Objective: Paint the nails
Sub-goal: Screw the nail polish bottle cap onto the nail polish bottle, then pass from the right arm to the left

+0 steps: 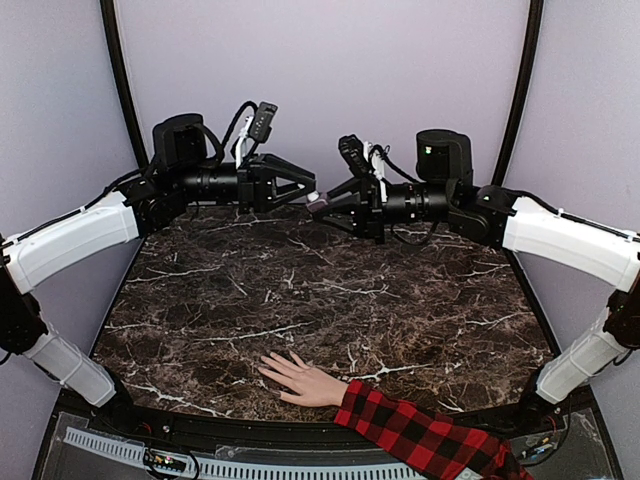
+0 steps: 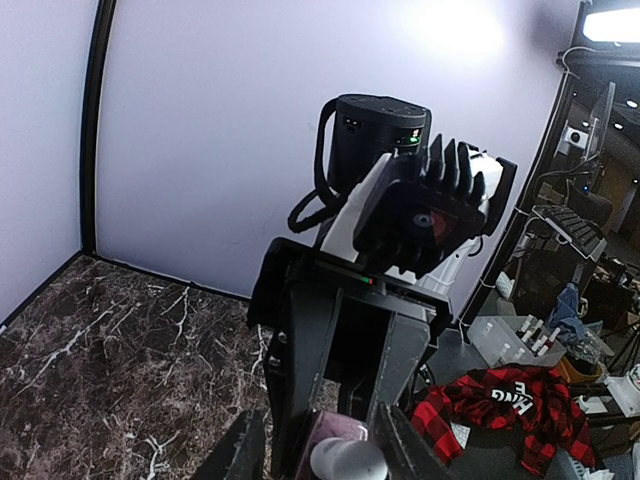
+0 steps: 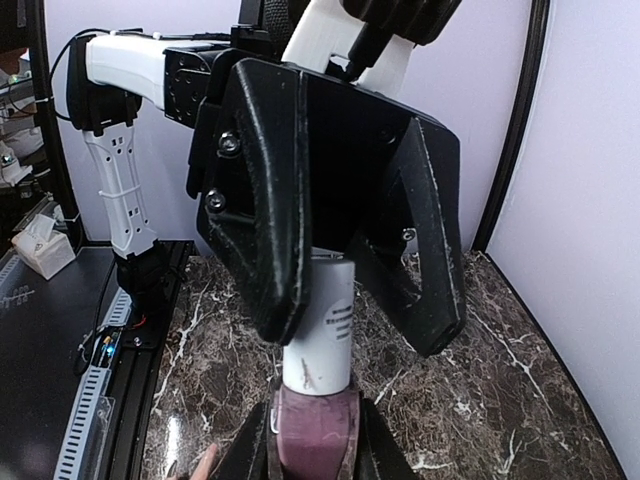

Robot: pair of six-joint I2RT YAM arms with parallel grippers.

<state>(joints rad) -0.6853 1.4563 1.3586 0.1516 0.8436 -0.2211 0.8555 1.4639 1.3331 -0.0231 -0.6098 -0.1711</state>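
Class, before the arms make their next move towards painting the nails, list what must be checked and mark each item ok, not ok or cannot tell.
1. Bottle secured: the right gripper is shut on the polish bottle. Ok.
2. Cap gripped: the left gripper has its jaws open on either side of the white cap. Not ok.
3. Cap off: it sits on top of the bottle. Not ok.
4. Cap loosened: cannot tell.
5. Hand placed: the hand lies palm down on the table, fingers spread. Ok.
6. Nails bare or painted: too small to see. Cannot tell.
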